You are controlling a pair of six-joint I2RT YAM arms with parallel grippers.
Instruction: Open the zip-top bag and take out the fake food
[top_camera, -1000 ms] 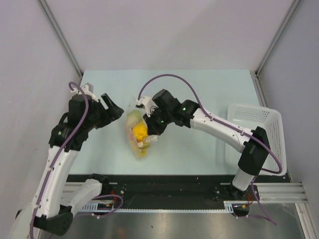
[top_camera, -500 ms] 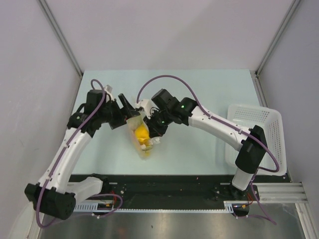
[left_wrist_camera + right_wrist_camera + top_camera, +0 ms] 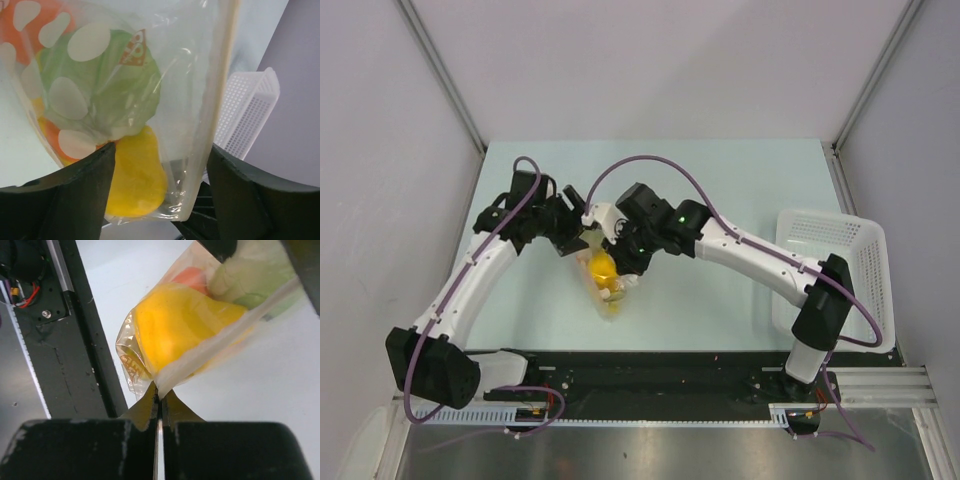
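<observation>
Where arms [image 3: 740,245] meet, right jaws pinch bag [image 3: 603,280]

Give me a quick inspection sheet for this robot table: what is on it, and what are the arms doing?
Surface: pale green table; no spills seen.
Job's things: zip-top bag between the arms; fake food inside it, namely a green cabbage, a yellow fruit and an orange piece.
Clutter: white basket at the table's right edge; nothing seen in it.
End effectors: left end effector open, fingers either side of the bag; right end effector shut on the bag's edge.
Cables: a purple cable loops over each arm.
Surroundings: grey walls and metal frame posts.
</observation>
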